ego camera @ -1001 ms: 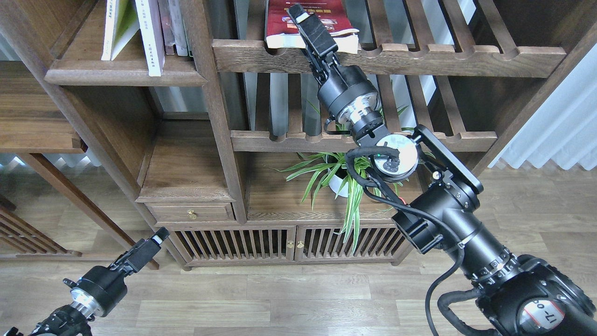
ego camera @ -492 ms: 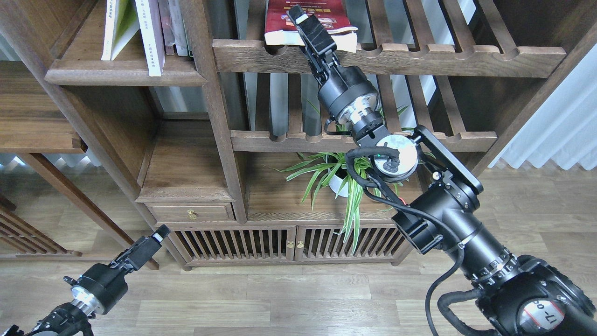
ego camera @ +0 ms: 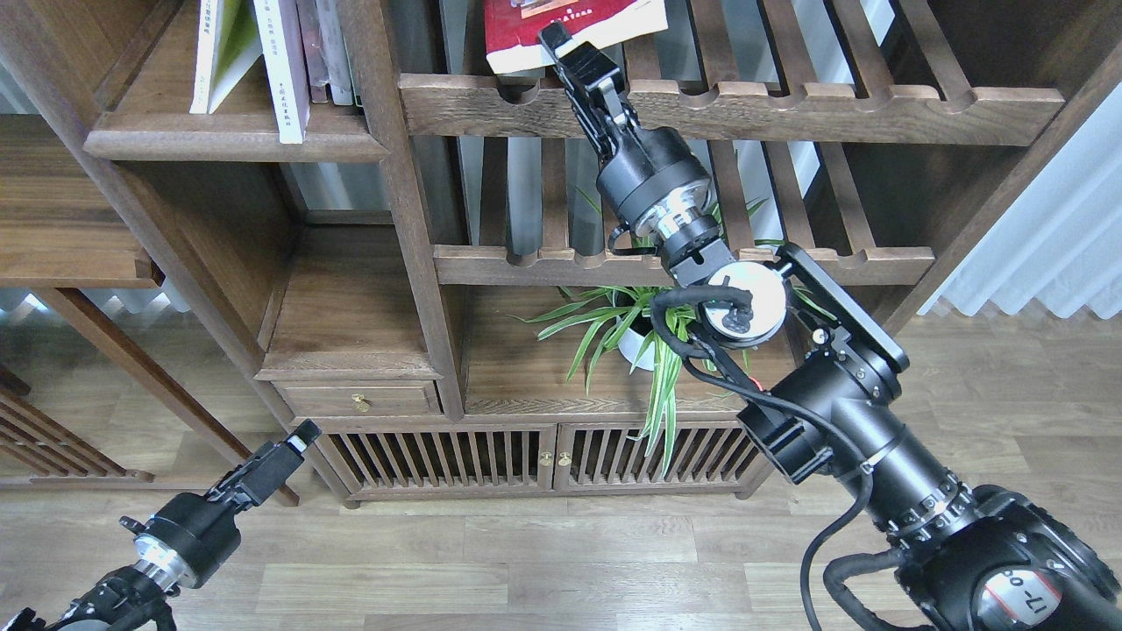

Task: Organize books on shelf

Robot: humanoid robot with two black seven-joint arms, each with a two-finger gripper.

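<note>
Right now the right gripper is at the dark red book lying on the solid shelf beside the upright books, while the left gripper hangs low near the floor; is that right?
Not quite: the head view shows the dark red book lying on the upper slatted rack, not on the solid shelf with the upright books. The right gripper is at it, and the left gripper does hang low.

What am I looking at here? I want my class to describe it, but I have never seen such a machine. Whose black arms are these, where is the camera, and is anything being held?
The camera sits in a humanoid robot's head, looking down at its own two black arms. The right gripper reaches up to a dark red book lying on a slatted rack and seems to grip its edge. The left gripper hangs low, holding nothing. Other books stand on a flat shelf; a potted plant sits below.
</note>
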